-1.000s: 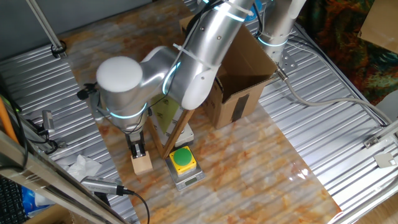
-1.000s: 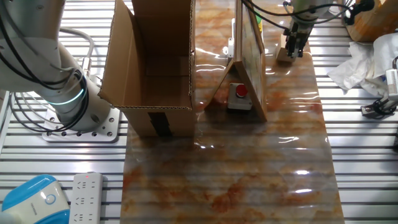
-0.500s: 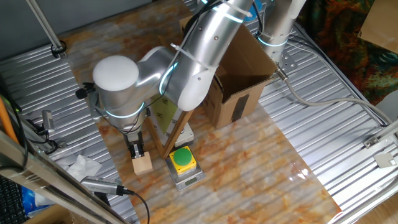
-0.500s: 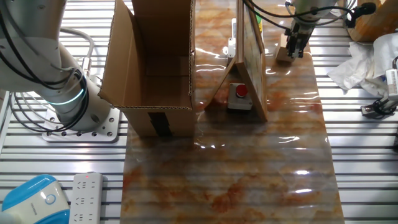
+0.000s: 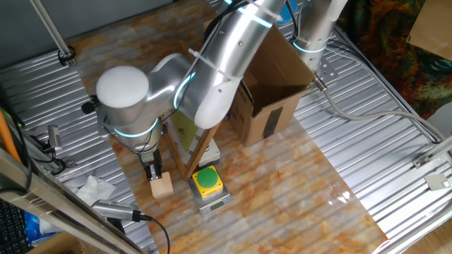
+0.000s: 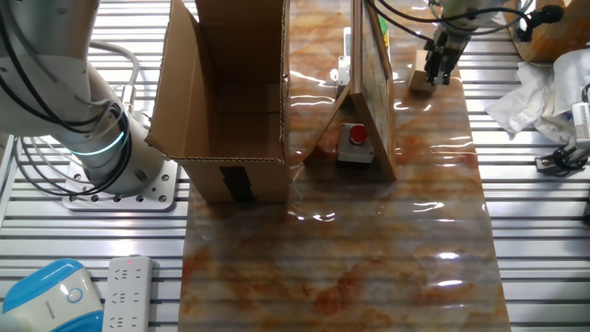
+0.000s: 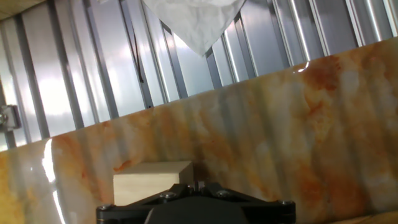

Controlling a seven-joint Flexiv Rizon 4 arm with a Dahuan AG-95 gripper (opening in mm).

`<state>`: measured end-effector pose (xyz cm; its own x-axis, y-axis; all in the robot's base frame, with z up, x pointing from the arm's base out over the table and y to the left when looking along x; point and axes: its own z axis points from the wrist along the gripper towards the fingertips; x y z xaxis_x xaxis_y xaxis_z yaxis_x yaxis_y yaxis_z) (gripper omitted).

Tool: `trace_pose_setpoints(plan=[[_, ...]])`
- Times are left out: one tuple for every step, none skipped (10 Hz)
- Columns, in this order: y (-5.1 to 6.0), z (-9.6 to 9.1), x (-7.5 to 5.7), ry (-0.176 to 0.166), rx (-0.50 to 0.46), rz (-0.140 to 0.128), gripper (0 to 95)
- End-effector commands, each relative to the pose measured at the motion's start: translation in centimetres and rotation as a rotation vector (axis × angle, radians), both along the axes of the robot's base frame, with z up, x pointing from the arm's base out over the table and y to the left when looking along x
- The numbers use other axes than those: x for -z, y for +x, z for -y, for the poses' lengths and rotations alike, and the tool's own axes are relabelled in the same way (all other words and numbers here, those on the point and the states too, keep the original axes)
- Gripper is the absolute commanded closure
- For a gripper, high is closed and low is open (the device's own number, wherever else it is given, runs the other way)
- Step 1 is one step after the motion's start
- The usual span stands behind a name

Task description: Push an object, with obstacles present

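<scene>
Cube (image 5: 162,185) | plain light-tan wood, unmarked | fingers (image 5: 155,171) together, touching it

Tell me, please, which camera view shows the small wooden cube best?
One fixed view shows the wooden cube whole, beside the push-button. The other fixed view shows it small and distant; the hand view shows only its top.

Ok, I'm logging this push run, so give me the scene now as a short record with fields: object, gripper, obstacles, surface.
object: cube, on the mat near its edge, beside the board
gripper: gripper, fingers together, tips down at the cube's side; contact not certain
obstacle 1: board, standing on edge between cube and box
obstacle 2: button, on a grey base next to the cube
obstacle 3: box, open, beyond the board
surface: mat, marbled orange
</scene>
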<state>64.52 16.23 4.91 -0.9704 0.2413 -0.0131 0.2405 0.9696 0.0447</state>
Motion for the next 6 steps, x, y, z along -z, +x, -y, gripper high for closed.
trace_pose_setpoints(plan=[[-0.21,0.05,-0.19,0.002,0.007,-0.009,95.0],[-0.21,0.05,-0.19,0.002,0.010,-0.010,95.0],[-0.21,0.05,-0.19,-0.001,0.013,-0.010,95.0],[-0.21,0.05,-0.19,-0.011,0.013,-0.007,95.0],[-0.21,0.05,-0.19,-0.024,0.014,-0.002,95.0],[-0.21,0.05,-0.19,-0.019,0.014,0.003,95.0]])
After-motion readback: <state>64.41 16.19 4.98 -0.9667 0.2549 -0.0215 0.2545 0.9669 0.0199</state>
